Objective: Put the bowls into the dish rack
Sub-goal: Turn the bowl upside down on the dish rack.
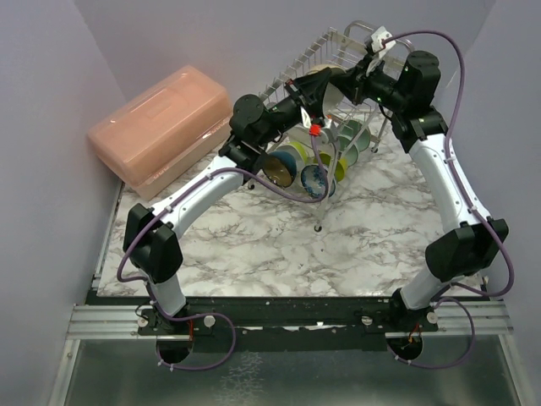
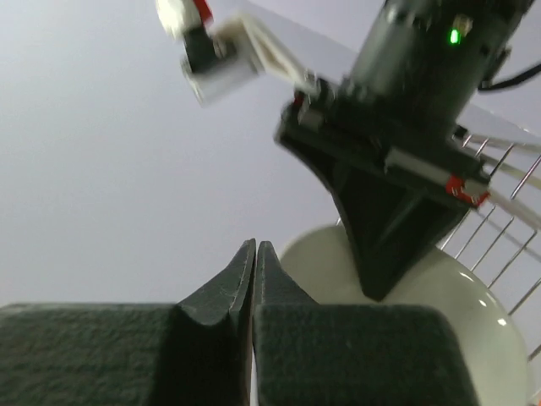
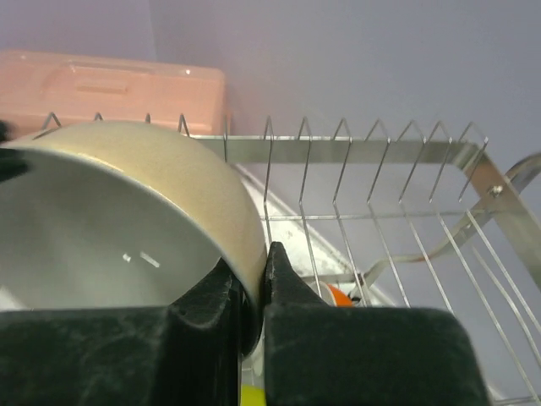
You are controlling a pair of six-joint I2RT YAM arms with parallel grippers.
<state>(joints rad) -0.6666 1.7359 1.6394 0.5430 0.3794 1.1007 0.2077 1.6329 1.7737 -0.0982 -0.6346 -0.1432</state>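
Bowl (image 3: 152, 182) rim pinched by right pincer (image 3: 254, 264), dish rack (image 3: 380, 150) tines beside

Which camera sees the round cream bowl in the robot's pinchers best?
The right wrist view: the round cream ceramic bowl fills its left half, with the right gripper pinching its rim. The left wrist view shows its pale inside behind that gripper. In the top view the arms hide part of it.

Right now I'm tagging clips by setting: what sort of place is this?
Likely a lab robot cell staged as a kitchen counter: marble-look tabletop, wire dish rack holding bowls, plain lilac walls.
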